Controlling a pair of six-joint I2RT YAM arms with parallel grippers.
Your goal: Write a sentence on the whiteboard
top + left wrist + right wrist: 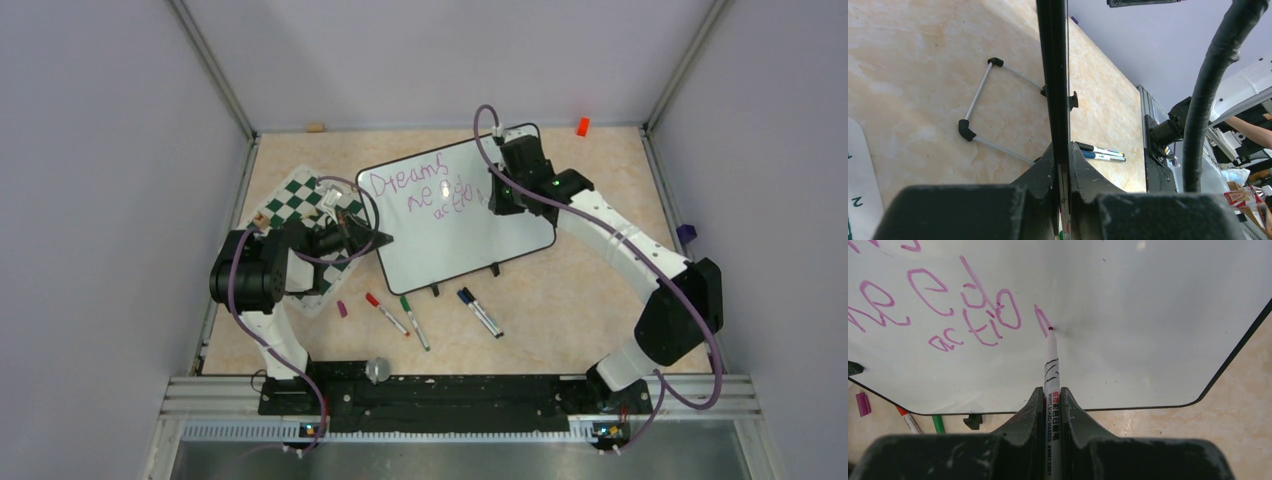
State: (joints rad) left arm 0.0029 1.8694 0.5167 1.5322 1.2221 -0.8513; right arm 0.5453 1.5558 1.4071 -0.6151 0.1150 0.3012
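Right gripper (1051, 394) pinches marker (1050, 357), tip on whiteboard (1148, 315) after sentence (975, 307); left gripper (1062, 155) clamps whiteboard edge.

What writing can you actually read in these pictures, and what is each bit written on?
"Dreams": first line of the pink writing on the whiteboard.
"need": second line.
"actio", plus one started stroke: third line, at the pen tip.
"WHITEBOARD MARKER": barrel of the marker held in the right pincer.
"2": edge of the chess mat.
Red characters and a small code on the marker: too small to read.
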